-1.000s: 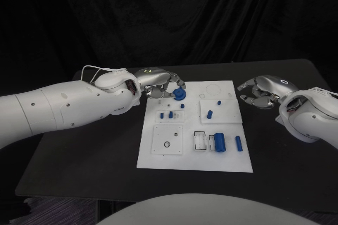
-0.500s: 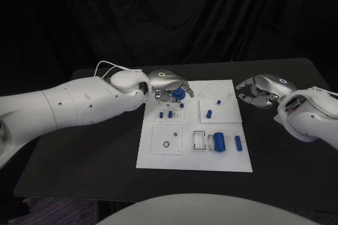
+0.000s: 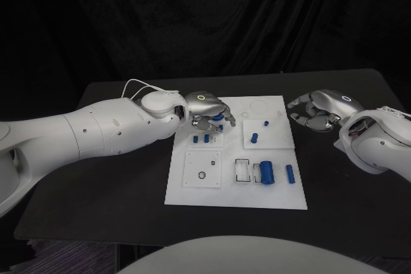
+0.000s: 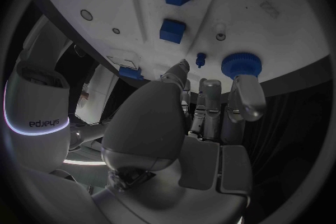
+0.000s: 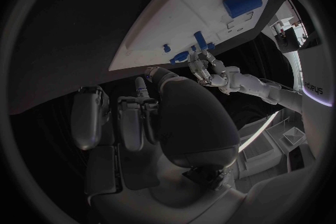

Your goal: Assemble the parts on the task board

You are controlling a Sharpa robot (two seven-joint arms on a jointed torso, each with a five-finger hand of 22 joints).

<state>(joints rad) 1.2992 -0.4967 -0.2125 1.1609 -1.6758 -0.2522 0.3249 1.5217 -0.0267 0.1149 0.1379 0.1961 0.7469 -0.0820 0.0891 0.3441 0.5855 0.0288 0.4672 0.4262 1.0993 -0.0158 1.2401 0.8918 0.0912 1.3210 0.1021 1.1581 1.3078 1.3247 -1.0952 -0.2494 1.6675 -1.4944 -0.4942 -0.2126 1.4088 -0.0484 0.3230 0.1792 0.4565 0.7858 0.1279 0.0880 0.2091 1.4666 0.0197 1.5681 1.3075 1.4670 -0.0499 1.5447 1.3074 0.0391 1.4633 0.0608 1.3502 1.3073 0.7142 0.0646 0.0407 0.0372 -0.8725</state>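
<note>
So the left robot hand (image 3: 207, 112) is over the far left part of the task board (image 3: 237, 197), fingers pointing down, and it looks like it's holding nothing yet, with the round blue knob-like part (image 4: 241, 64) behind its open fingers. In the left wrist view that part sits right at the fingers, standing on the board surface. My guess is this is the reaching step: it needs to close its fingers on the small blue peg by the round part without knocking the small blue pegs (image 3: 202, 139) just nearer. Over by the worktop's far right side, the right robot hand (image 3: 313, 115) hangs just off the board's edge, fingers curled in, holding nothing.
</note>
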